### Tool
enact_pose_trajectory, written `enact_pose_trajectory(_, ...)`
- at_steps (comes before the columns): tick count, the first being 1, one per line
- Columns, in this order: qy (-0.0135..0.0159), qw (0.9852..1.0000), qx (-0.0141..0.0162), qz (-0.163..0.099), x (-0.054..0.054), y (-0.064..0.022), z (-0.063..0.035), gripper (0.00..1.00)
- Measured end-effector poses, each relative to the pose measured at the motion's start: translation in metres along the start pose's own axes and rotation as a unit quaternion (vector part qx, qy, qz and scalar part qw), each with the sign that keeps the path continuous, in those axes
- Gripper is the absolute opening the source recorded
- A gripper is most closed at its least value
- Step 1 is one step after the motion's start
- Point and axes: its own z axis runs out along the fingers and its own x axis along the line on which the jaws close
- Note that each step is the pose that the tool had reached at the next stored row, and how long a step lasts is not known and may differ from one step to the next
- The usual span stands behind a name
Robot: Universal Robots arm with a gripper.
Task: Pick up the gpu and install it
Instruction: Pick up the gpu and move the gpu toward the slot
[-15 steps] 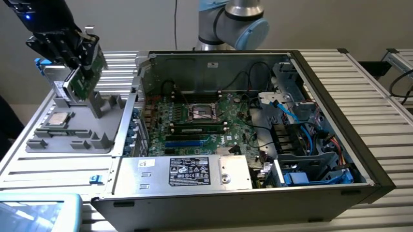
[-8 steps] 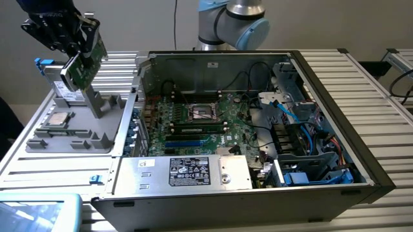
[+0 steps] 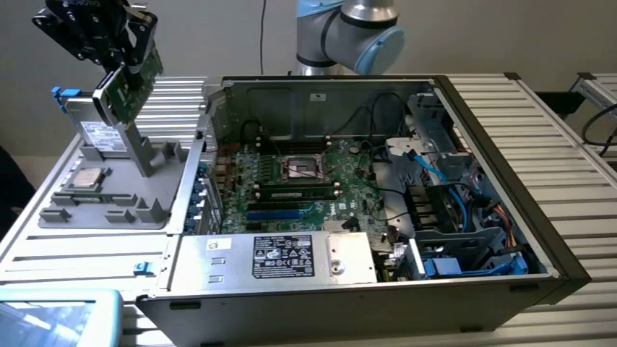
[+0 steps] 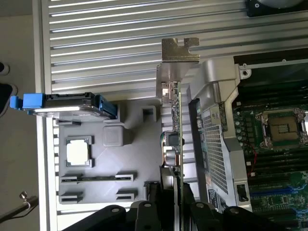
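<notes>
Slatted counter [image 3: 540, 144]. Hand [image 3: 123, 63] clamped on gpu [image 3: 132, 90] above parts tray [image 3: 144, 189]: carry step. Seating likely needs its edge squared to motherboard [image 3: 333, 189].

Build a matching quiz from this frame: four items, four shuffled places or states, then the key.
Items
1. gpu
2. hard drive
3. processor chip
4. CPU socket

Places or states
A. lying flat in the gray tray
B. clamped in the gripper, lifted off the tray
C. on the board inside the open case
D. standing on edge in the tray

Pairs: 1-B, 2-D, 3-A, 4-C
</notes>
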Motion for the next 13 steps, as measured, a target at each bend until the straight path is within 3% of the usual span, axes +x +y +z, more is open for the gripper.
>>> enact_pose_trajectory(6, 0.0023, 1.0000, 0.0003, 0.000, -0.027, -0.0004, -0.0087, 0.29)
enact_pose_trajectory(13, 0.0045, 1.0000, 0.0006, 0.001, -0.060, -0.0013, -0.0098, 0.29)
